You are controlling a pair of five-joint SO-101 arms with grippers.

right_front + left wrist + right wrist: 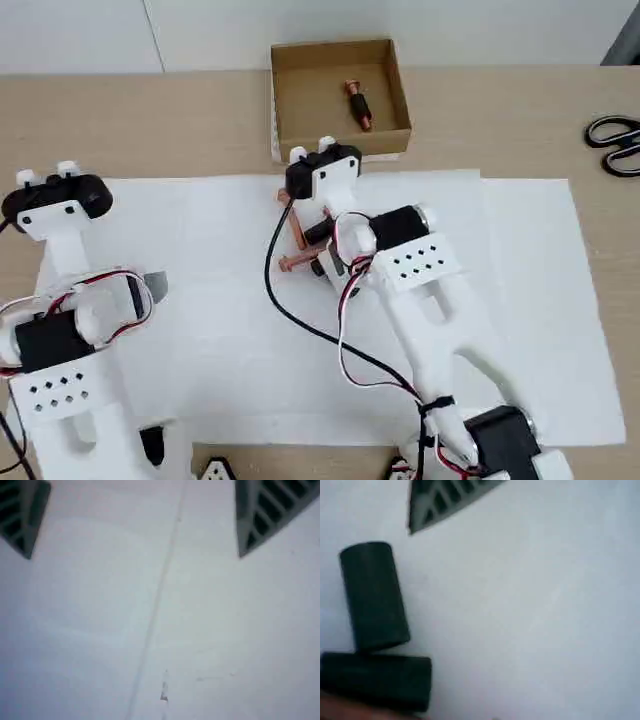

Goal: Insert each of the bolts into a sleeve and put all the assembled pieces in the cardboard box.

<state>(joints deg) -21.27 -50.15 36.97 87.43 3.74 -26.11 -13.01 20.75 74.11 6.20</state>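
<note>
The cardboard box [290,75] stands at the far middle of the table, with one copper bolt pushed into a black sleeve [357,103] lying inside it. Just in front of the box, two loose copper bolts [296,228] [293,263] lie on the white paper beside my right gripper [318,248]. Two black sleeves [372,595] [375,680] lie touching at an angle below that gripper. One fingertip [440,505] hovers over bare paper beside them, open and holding nothing. My left gripper [132,555] hangs open over plain paper at the left [150,288].
A large white paper sheet [200,380] covers the middle of the wooden table. Black scissors [615,140] lie at the far right edge. A black cable [290,310] trails from the right arm across the paper.
</note>
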